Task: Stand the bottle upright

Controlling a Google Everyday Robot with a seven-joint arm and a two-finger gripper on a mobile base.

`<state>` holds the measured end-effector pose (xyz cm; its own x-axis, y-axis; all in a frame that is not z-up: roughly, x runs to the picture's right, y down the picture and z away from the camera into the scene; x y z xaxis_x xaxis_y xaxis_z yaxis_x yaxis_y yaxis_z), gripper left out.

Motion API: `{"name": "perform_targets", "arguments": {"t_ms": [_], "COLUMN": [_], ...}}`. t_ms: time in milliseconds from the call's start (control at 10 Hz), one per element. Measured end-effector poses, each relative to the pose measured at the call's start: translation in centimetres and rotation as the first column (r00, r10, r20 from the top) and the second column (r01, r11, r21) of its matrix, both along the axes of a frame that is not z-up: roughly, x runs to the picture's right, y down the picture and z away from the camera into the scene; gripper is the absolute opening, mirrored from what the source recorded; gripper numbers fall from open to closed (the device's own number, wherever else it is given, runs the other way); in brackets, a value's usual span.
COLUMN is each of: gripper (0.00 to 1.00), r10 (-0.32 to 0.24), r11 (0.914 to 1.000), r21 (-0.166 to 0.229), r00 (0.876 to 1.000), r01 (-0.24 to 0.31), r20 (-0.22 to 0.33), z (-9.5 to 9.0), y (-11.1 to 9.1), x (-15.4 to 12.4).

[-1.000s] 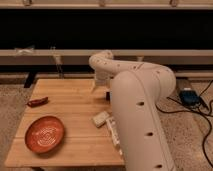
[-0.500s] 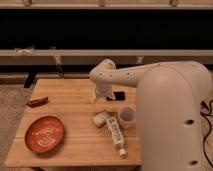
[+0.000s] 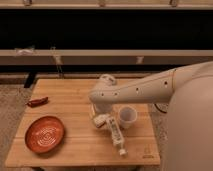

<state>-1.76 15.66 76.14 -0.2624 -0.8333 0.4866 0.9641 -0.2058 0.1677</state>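
Camera view has the gripper (image 3: 96,111) low over the middle of the wooden table (image 3: 75,145); it is open. Just under it lies a small white box, a white cup (image 3: 127,115) beside it and a longer clear bottle (image 3: 116,136) in front, label unreadable. Farther left sit the orange plate (image 3: 45,134) and a dark-red object (image 3: 37,102)

Orange plate (image 3: 45,134): table's (image 3: 75,100) front-left corner.
Red object (image 3: 37,101): left edge.
White cup (image 3: 127,115): right of centre.
My gripper (image 3: 96,116): down near the table's centre.
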Motion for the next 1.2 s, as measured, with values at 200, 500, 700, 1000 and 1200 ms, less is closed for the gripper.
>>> {"name": "perform_targets", "arguments": {"t_ms": [200, 500, 700, 1000, 1200], "gripper": [0.8, 0.8, 0.8, 0.8, 0.8], "r10": [-0.016, -0.051, -0.038, 0.018, 0.053], "r11": [0.9999, 0.9984, 0.9983, 0.9974, 0.9948], "r21": [-0.001, -0.024, -0.045, -0.069, -0.081], "r00": [1.0, 0.999, 0.999, 0.996, 0.993], "r01": [0.016, 0.051, 0.037, -0.023, -0.062], "r20": [0.016, 0.01, -0.02, -0.084, -0.106], "z": [-1.6, -3.5, -3.7, -3.3, -2.9], "y": [1.7, 4.6, 5.2, 5.9, 6.4], "x": [-0.7, -0.9, 0.9, 4.8, 6.3]}}
